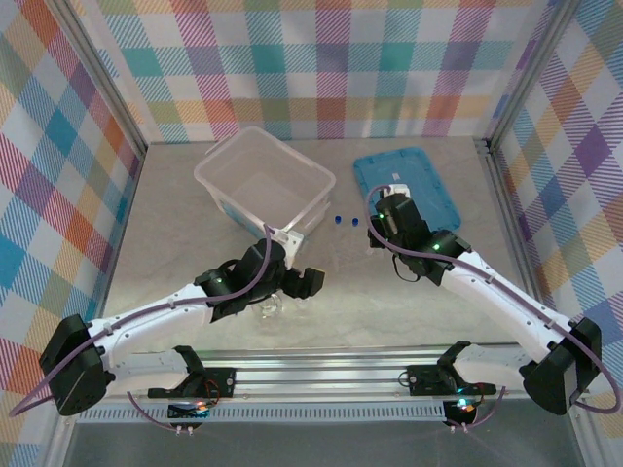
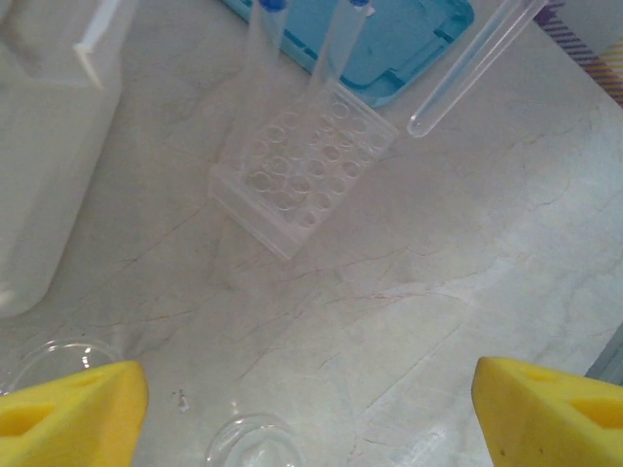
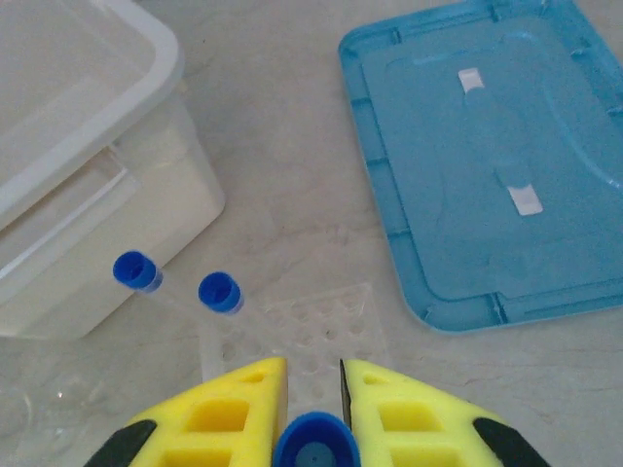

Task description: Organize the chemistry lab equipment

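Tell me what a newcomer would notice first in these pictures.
The right arm's yellow fingers pinch a blue-capped tube near a clear rack, where two more capped tubes stand. The bright blue lid lies to the right of the rack and the big translucent tub to its left.
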You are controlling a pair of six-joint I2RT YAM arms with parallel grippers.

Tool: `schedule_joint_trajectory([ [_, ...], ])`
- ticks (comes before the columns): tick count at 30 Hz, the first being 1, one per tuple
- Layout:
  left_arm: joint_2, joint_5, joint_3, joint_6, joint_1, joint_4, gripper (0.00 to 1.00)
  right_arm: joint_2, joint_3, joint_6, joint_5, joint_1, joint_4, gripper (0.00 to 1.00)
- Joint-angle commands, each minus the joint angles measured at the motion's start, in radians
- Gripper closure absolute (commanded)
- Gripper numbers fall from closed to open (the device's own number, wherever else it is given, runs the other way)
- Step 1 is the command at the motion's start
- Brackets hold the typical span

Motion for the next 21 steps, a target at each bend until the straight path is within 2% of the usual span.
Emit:
schedule_joint_trajectory([
  [1,-0.034,-0.017,-0.022,-0.021,0.02,-0.024,0.13,0.015,-0.023,-0.022,0.06,0.003,0.089,0.88],
  [12,-0.112,-0.068,-0.071,-0.052,0.049,-0.048,0.12,0.086,-0.034,-0.036,0.077,0.004,0.138,0.87],
  [21,-0.111,-0.104,-0.073,-0.06,0.058,-0.09,0.14,0.142,-0.018,-0.055,0.087,0.005,0.149,0.87],
])
